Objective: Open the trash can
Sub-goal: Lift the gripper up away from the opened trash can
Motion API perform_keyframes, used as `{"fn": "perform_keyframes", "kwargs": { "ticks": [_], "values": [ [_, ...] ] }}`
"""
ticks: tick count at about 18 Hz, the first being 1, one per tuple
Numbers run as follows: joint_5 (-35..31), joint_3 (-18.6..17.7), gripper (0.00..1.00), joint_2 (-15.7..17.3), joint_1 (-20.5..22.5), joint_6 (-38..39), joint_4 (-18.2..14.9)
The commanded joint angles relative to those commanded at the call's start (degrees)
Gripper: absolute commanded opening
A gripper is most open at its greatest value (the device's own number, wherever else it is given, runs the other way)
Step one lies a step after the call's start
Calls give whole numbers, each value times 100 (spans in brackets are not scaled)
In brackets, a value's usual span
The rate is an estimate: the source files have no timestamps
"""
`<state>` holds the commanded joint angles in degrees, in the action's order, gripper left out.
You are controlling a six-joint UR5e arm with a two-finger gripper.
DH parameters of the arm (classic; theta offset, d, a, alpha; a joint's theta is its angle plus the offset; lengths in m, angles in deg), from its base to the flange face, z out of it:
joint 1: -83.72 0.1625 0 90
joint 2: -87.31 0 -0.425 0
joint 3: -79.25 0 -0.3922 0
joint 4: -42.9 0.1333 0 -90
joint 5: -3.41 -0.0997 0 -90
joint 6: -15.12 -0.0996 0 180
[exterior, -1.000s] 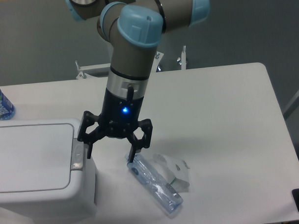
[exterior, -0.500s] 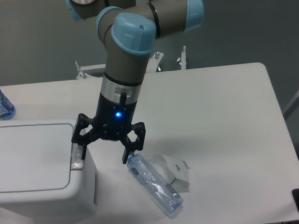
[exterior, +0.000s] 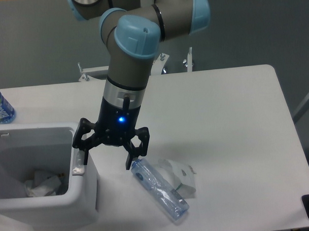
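Note:
The white trash can [exterior: 81, 191] stands at the table's front left with its lid swung up and out of sight. Crumpled white waste [exterior: 42, 183] shows inside it. My gripper [exterior: 107, 160] is open and empty, pointing down at the can's right rim. Its left fingertip [exterior: 85, 159] rests at the small grey latch [exterior: 78, 164]. Its right fingertip [exterior: 130, 163] hangs high above the cap end of a lying bottle.
A clear plastic bottle [exterior: 159, 189] lies on the table right of the can, beside crumpled white wrapping [exterior: 183, 176]. A blue-labelled bottle [exterior: 1, 108] stands at the far left edge. A metal frame [exterior: 94, 71] sits behind the table.
The gripper moved left onto the latch, and the lid, shut before, has sprung open to show the inside of the can.

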<state>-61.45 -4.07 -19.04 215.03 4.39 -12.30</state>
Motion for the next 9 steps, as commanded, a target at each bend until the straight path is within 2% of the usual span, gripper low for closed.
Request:
{"fn": "perform_keyframes", "kwargs": {
  "ticks": [4, 9],
  "values": [
    [-17, 263, 100, 44, 70, -27, 52],
    [-88, 703, 100, 211, 886, -27, 290]
  ]
}}
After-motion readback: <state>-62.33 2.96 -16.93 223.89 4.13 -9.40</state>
